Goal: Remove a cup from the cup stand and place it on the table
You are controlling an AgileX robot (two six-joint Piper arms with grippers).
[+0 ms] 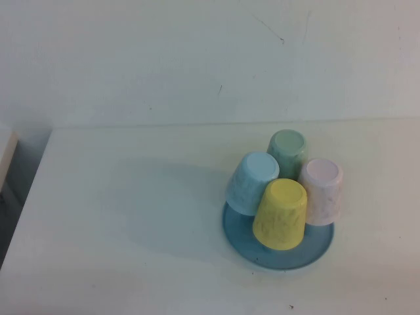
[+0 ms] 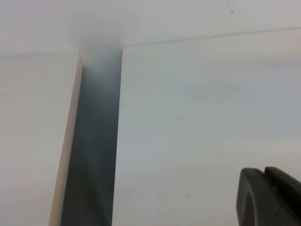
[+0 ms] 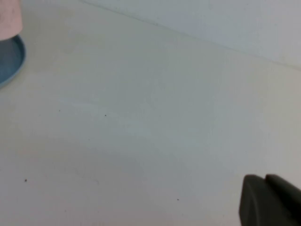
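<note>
The pale pink cup (image 1: 321,190) hangs upside down on the right side of the blue cup stand (image 1: 279,246), on the white table (image 1: 131,230). A yellow cup (image 1: 281,214), a light blue cup (image 1: 251,182) and a green cup (image 1: 287,152) also sit upside down on the stand and hide its pegs. Neither arm shows in the high view. My left gripper (image 2: 264,173) is shut and empty over the table's left edge. My right gripper (image 3: 264,180) is shut and empty over bare table; the pink cup (image 3: 9,19) and the stand's rim (image 3: 11,59) show at one corner of its view.
A gap (image 2: 94,141) separates the table's left edge from a pale neighbouring surface (image 2: 33,141). A white wall (image 1: 197,59) stands behind the table. Open tabletop lies left of and in front of the stand.
</note>
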